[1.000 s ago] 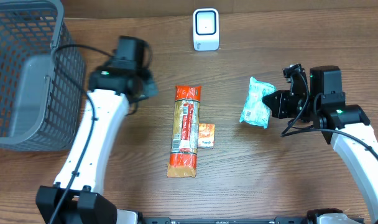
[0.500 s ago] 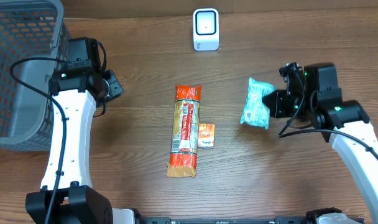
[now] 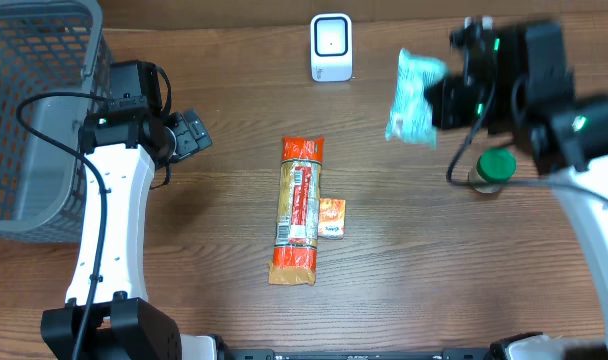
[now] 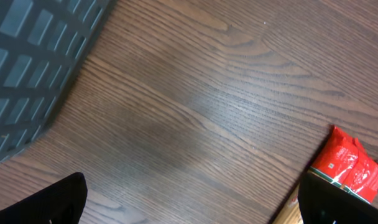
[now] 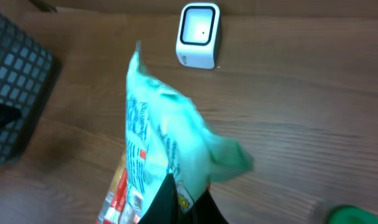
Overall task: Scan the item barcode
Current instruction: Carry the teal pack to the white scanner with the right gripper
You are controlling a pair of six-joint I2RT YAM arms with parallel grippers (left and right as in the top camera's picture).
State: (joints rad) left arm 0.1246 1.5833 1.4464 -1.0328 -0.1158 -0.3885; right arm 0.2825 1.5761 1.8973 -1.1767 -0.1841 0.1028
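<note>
Overhead: right tool (image 3: 436, 100) is clamped tight on the green packet (image 3: 414, 92), which looks lifted off the surface (image 3: 404, 270). The packet is near the scanner (image 3: 331, 46), off to its right and not over the window. Green-capped bottle (image 3: 496, 167) stands right by the right arm. Left tool (image 3: 192, 135) sits beside the basket (image 3: 24, 150), jaws spread wide, nothing in them. Long orange packet (image 3: 299, 215) and small sachet (image 3: 331, 217) lie mid-surface, just beside each other. Left wrist: both fingers (image 4: 46, 205) are at the bottom corners, far apart, bare wood between them. Basket wall is top left, the red end of the long packet bottom right. Right wrist: the green packet fills the centre, pinched at its near end between the fingers and sticking out toward the scanner beyond. It's seen broad, at a slant, with print on its left face; can't pick out the barcode. Risks: the grip is on one end of a soft bag, so it can flop or twist and turn the code away from the window, giving a no-read. A crinkled film over the code would do the same. The pinch is thin, so a fast swing could slip the bag. Coming in low could knock the scanner over, and the arm could clip the bottle.
</note>
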